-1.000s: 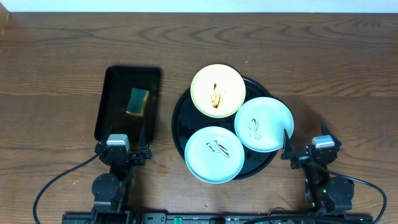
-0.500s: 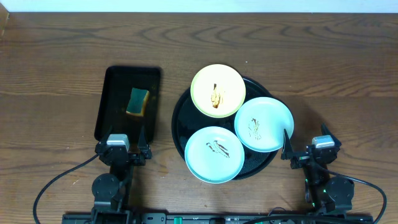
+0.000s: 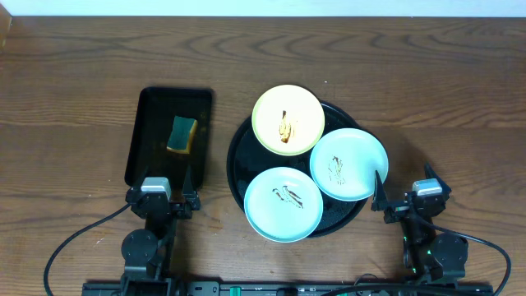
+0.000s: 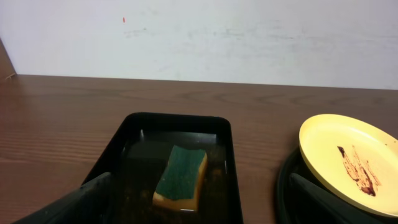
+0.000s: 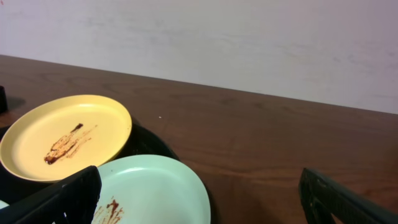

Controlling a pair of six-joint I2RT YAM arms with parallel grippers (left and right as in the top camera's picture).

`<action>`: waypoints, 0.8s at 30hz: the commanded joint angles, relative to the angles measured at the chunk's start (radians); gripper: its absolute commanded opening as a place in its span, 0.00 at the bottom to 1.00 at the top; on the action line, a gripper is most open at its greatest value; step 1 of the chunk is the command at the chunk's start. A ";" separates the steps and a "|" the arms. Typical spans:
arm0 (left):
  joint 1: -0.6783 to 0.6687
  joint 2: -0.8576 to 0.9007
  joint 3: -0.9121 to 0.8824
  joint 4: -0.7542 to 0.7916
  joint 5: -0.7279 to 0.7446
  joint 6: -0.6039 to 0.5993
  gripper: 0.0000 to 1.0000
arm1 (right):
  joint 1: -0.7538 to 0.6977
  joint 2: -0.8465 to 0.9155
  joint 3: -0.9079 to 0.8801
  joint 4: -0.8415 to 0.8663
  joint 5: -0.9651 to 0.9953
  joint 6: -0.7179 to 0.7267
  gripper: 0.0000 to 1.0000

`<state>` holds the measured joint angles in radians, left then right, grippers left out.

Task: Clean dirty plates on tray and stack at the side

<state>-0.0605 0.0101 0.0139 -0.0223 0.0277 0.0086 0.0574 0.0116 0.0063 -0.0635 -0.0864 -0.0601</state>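
The round black tray (image 3: 236, 156) holds three plates: a pale yellow plate (image 3: 287, 120) at the back, a mint plate (image 3: 348, 164) at the right and a mint plate (image 3: 284, 204) at the front. All three have brown streaks at the centre. My left gripper (image 3: 164, 178) is open and empty at the near end of the rectangular tray. My right gripper (image 3: 402, 176) is open and empty just right of the right mint plate. The right wrist view shows the yellow plate (image 5: 62, 134) at the left and the mint plate (image 5: 155, 186) between my open fingers (image 5: 199, 208).
A smaller rectangular black tray (image 3: 148, 107) at the left holds a green-and-yellow sponge (image 3: 182, 134). In the left wrist view the sponge (image 4: 181, 175) lies ahead of my open fingers (image 4: 199, 211), with the yellow plate (image 4: 348, 155) at the right. Bare wood tabletop (image 3: 444, 99) surrounds both trays.
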 commanded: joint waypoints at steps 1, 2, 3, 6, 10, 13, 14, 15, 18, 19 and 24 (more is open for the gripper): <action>0.005 -0.006 -0.010 -0.048 -0.012 0.017 0.86 | -0.010 -0.005 -0.001 -0.004 -0.008 -0.008 0.99; 0.005 -0.006 -0.010 -0.048 -0.012 0.017 0.86 | -0.010 -0.005 -0.001 -0.004 -0.008 -0.008 0.99; 0.005 -0.006 -0.010 -0.048 -0.012 0.017 0.86 | -0.010 -0.005 -0.001 -0.004 -0.008 -0.008 0.99; 0.005 -0.006 -0.010 -0.048 -0.012 0.017 0.86 | -0.010 -0.005 -0.001 -0.004 -0.008 -0.008 0.99; 0.005 -0.006 -0.010 -0.048 -0.012 0.017 0.86 | -0.010 -0.005 -0.001 -0.004 -0.008 -0.008 0.99; 0.005 -0.006 -0.010 -0.048 -0.012 0.017 0.86 | -0.010 -0.005 -0.001 -0.003 -0.008 -0.008 0.99; 0.005 -0.006 -0.010 -0.048 -0.012 0.017 0.86 | -0.010 -0.005 -0.001 -0.004 -0.008 -0.008 0.99; 0.005 -0.006 -0.010 -0.048 -0.012 0.017 0.86 | -0.010 -0.005 -0.001 -0.004 -0.008 -0.008 0.99; 0.005 -0.006 -0.010 -0.048 -0.012 0.017 0.86 | -0.010 -0.005 -0.001 -0.003 -0.008 -0.008 0.99; 0.005 -0.006 -0.010 -0.048 -0.012 0.016 0.86 | -0.010 -0.005 -0.001 -0.003 -0.009 -0.007 0.99; 0.005 -0.005 0.000 -0.056 -0.012 -0.047 0.86 | -0.010 -0.004 -0.001 -0.003 -0.008 0.045 0.99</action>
<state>-0.0605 0.0101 0.0143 -0.0246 0.0277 -0.0006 0.0574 0.0116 0.0063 -0.0635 -0.0864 -0.0532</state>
